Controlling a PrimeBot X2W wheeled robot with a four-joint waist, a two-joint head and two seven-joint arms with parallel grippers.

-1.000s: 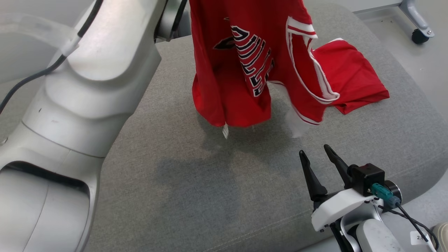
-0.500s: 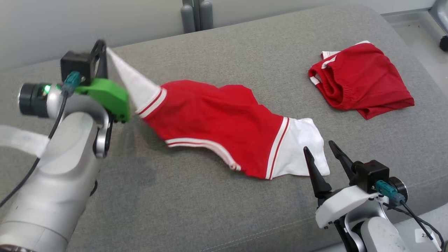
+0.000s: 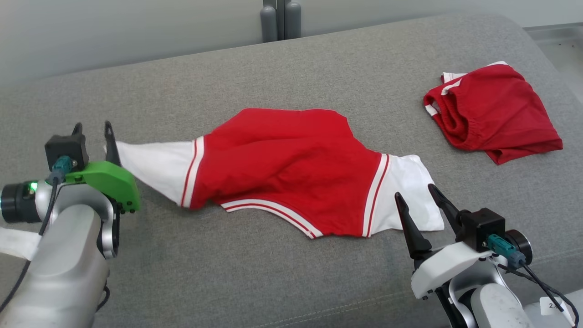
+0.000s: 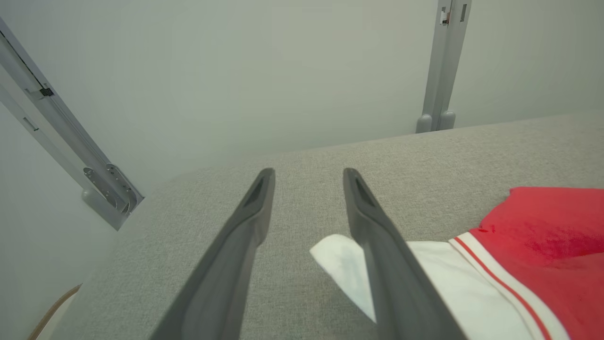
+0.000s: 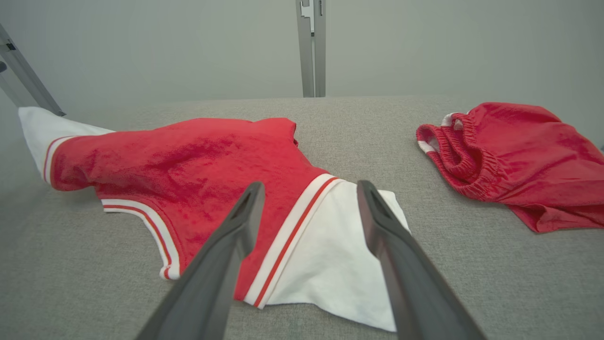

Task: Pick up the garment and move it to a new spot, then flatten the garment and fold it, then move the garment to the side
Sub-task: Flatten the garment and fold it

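Surface: a grey upholstered cushion (image 3: 273,273), wide and flat, is backed by a pale wall (image 3: 114,27). A grey upright post (image 3: 280,18) is noted at the far edge, centre.

Garment (image 3: 291,168): red, with a white panel at each end set off by red and white stripes. It is laid across the middle of the cushion, stretched from left to right and lying loosely, with shallow folds in the red part. A striped curved hem is seen along its near edge.

Left gripper (image 3: 93,125): positioned at the left end of the garment, low over the cushion. Its two fingers are held apart, with a clear gap between them. In the left wrist view the white corner (image 4: 339,259) is seen still raised off the cushion against the inner side of one finger and partly hidden behind it. Nothing is clamped.

Right gripper (image 3: 413,191): positioned at the near right, just beside the other white end of the garment. Its fingers are spread wide and nothing is held. In the right wrist view the white panel is framed between the two fingers, beyond and below them.

Second red garment (image 3: 496,118): bunched, with an elastic band showing. It is placed at the far right of the cushion, well apart from the first.
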